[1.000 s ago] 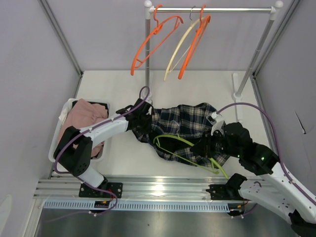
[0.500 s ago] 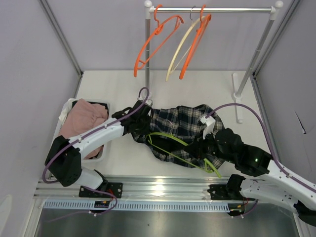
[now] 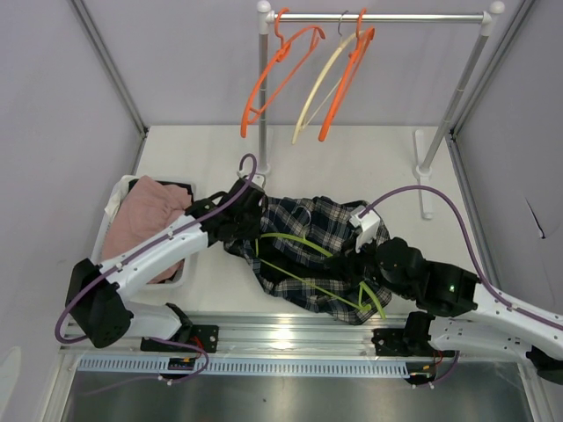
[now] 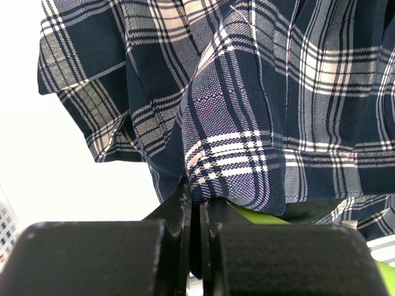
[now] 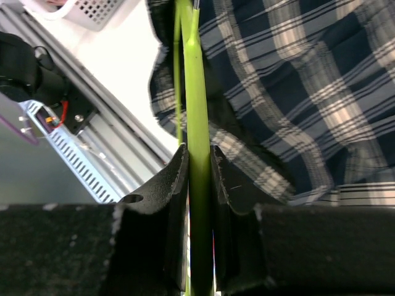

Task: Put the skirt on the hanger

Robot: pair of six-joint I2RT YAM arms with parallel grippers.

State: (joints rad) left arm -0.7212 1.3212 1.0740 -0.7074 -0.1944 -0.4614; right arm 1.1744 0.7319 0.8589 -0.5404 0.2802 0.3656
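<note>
A navy plaid skirt (image 3: pixel 308 251) lies bunched on the white table between the arms. A lime-green hanger (image 3: pixel 303 281) lies across and partly inside it. My left gripper (image 3: pixel 242 230) is shut on the skirt's left edge; in the left wrist view the fabric (image 4: pixel 247 111) hangs pinched between the closed fingers (image 4: pixel 179 213), with green hanger showing behind. My right gripper (image 3: pixel 365 268) is shut on the green hanger's bar (image 5: pixel 199 123), which runs straight up between its fingers (image 5: pixel 176 179) over the plaid cloth (image 5: pixel 296 80).
A clothes rail (image 3: pixel 378 16) at the back carries two orange hangers (image 3: pixel 273 75) and a cream one (image 3: pixel 321 88). A white basket (image 3: pixel 114 211) with pink clothing (image 3: pixel 145 215) stands at the left. The metal frame rail (image 3: pixel 264 330) runs along the near edge.
Both grippers have moved leftward, dragging skirt and hanger with them. The skirt reaches further toward the near edge, and the hanger sits further left within it.
</note>
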